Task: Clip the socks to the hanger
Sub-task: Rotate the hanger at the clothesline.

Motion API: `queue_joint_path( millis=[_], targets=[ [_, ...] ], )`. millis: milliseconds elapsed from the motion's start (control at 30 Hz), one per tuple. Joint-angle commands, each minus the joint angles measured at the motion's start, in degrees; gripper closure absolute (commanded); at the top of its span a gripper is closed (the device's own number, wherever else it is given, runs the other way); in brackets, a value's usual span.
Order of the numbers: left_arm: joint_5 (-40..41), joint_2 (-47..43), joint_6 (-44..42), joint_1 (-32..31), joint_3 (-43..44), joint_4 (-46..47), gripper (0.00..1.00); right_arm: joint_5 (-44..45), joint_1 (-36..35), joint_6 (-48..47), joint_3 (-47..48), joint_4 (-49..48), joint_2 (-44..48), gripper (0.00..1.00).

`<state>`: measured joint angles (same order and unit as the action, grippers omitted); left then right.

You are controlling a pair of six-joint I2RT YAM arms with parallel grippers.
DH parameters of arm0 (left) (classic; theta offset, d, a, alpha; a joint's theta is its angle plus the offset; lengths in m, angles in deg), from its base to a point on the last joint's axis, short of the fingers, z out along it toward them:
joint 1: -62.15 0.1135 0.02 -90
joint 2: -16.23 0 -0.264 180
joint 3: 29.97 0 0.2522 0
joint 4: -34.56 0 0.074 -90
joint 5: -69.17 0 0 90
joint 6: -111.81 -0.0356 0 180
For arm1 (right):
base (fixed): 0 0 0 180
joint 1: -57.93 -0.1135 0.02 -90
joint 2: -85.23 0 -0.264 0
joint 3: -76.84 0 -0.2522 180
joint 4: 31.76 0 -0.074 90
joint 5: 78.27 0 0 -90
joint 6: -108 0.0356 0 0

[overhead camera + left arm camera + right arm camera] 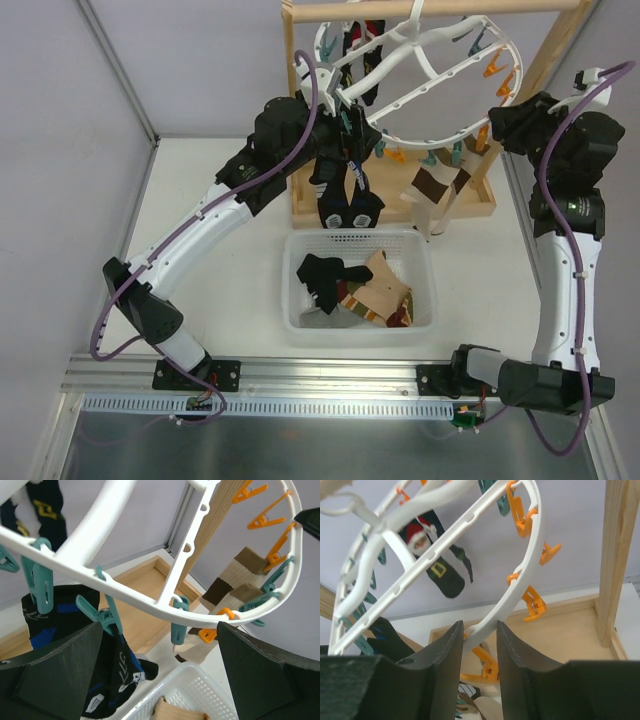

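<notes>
Hanger (100,515) hangs from wood stand (291,110) at the tabletop's (230,280) back. Right arm arches high, gripper (480,627) pinched on its rim. Left arm reaches up under it, gripper (159,627) wide open, empty, by a clipped black sock (115,670). All three views show the Santa sock (440,570). More socks (360,290) in basket (300,280). Grey walls.

Left gripper (160,630) wide, right gripper (478,628) tight.

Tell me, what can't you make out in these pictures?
- Top view: the basket holds heaped socks; their overlap hides the count.
- Right wrist view: it is unclear whether the right end effector already pinches the hanger rim or only straddles it.
- Left wrist view: the bottom edge cuts off the basket, so its contents hardly show.
</notes>
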<state>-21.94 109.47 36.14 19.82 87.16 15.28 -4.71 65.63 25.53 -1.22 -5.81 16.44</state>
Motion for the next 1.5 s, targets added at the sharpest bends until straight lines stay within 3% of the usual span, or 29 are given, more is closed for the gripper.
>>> queue_joint_path(
  millis=[0,233,467,700,800,1033,1467],
  targets=[
    [4.0,-5.5,-0.1,0.0,-3.2,0.9,0.01,0.4,-3.1,0.0,-2.9,-1.2,2.1,0.67],
    [7.3,-8.8,-1.1,0.0,-5.1,0.9,0.01,5.4,-10.2,-1.8,-5.7,-0.8,4.7,0.73],
    [11.8,-5.4,-2.3,0.3,-1.5,0.2,0.01,9.1,-16.5,-1.7,-7.7,-0.8,6.5,0.74],
    [9.4,-0.8,-0.9,2.9,2.1,-1.2,0.15,10.8,-20.4,-2.8,-9.1,-0.8,7.1,0.75],
    [9.9,-0.3,-1.0,3.2,3.2,-1.5,0.14,10.8,-22.2,-3.1,-9.0,-1.3,6.2,0.75],
    [10.4,-2.6,-0.2,3.1,1.8,-1.6,0.01,13.1,-27.6,-3.3,-9.6,-4.3,4.4,0.78],
    [10.0,-4.9,-0.1,3.0,0.0,-1.2,0.03,15.7,-37.2,-5.2,-5.8,-7.0,-1.6,0.78]
  ],
)
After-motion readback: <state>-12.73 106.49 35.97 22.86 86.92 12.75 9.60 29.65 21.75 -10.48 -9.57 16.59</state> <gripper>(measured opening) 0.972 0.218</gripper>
